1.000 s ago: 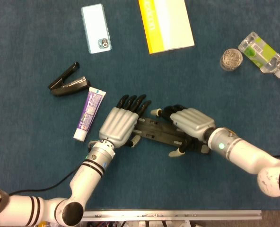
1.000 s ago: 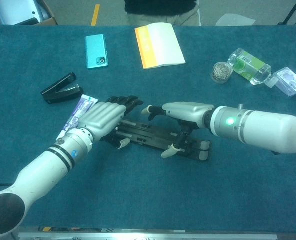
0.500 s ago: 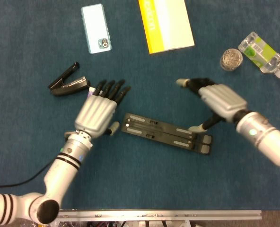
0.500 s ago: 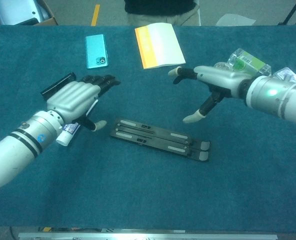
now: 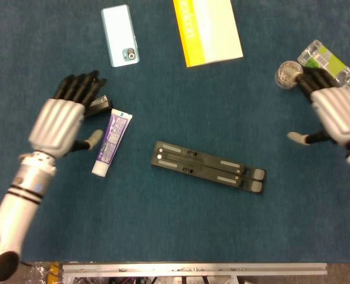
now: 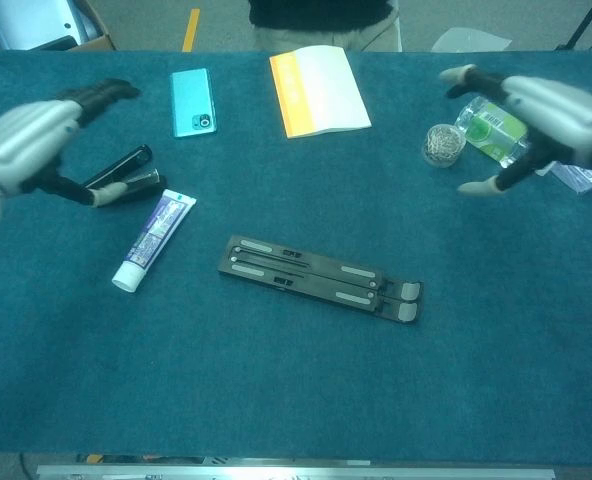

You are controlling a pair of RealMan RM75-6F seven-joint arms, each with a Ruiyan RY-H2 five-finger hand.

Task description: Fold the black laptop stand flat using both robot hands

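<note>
The black laptop stand (image 5: pixel 207 167) (image 6: pixel 319 278) lies folded flat on the blue table, slanting from upper left to lower right, with nothing touching it. My left hand (image 5: pixel 60 121) (image 6: pixel 28 143) hovers well to its left above the stapler, fingers spread and empty. Far to the right my right hand (image 5: pixel 331 112) (image 6: pixel 541 110) is raised beside the small jar, fingers apart and holding nothing.
A toothpaste tube (image 5: pixel 110 143) lies left of the stand and a black stapler (image 6: pixel 124 178) beyond it. A teal phone (image 5: pixel 120 35) and a yellow booklet (image 5: pixel 207 29) sit at the back. A small jar (image 6: pixel 442 144) stands and a clear bottle (image 6: pixel 496 132) lies on its side at the right.
Both hands have lifted off the stand and drawn apart, left hand to the far left, right hand to the far right. The stand stays flat in the same place.
</note>
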